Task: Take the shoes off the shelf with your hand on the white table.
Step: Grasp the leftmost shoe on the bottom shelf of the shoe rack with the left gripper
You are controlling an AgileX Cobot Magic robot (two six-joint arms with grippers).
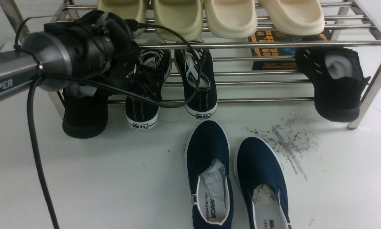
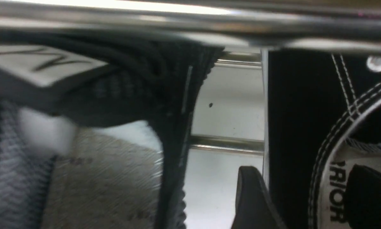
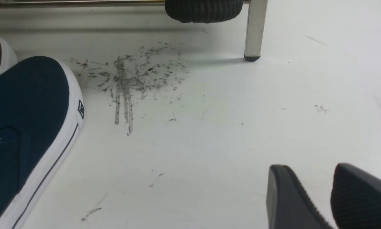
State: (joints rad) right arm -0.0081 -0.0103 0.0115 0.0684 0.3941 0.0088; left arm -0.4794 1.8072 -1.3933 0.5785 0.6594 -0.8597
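Sneakers (image 1: 200, 92) sit on the shelf (image 1: 260, 44) lower tier, heels out front. Left hand (image 2: 308, 194) is released, its fingers straddling the left sneaker's (image 1: 142, 111) side wall, nothing clenched yet. Right hand (image 3: 313, 178) is released and empty, low over the worktop (image 1: 114, 178).

Risks:
- A thin canvas pinch could slip.
- A lift could catch the upper bar.
- The looped cable (image 1: 195, 76) might drag the other sneaker.
- The knit shoe (image 1: 84, 117) just beside could get bumped.

Left arm (image 1: 6, 76) level, in from the left edge, grey link pointing right and far. Black wrist (image 1: 82, 44) at its end, turned toward the far side. Cables (image 1: 34, 143) loop off the wrist and drop near. Left gripper (image 2: 305, 194): jaws spread wide, fingers (image 2: 251, 197) well apart. Right gripper (image 3: 317, 194): low, pointing far, jaws parted a little, ribbed pads (image 3: 362, 197) side by side, empty.
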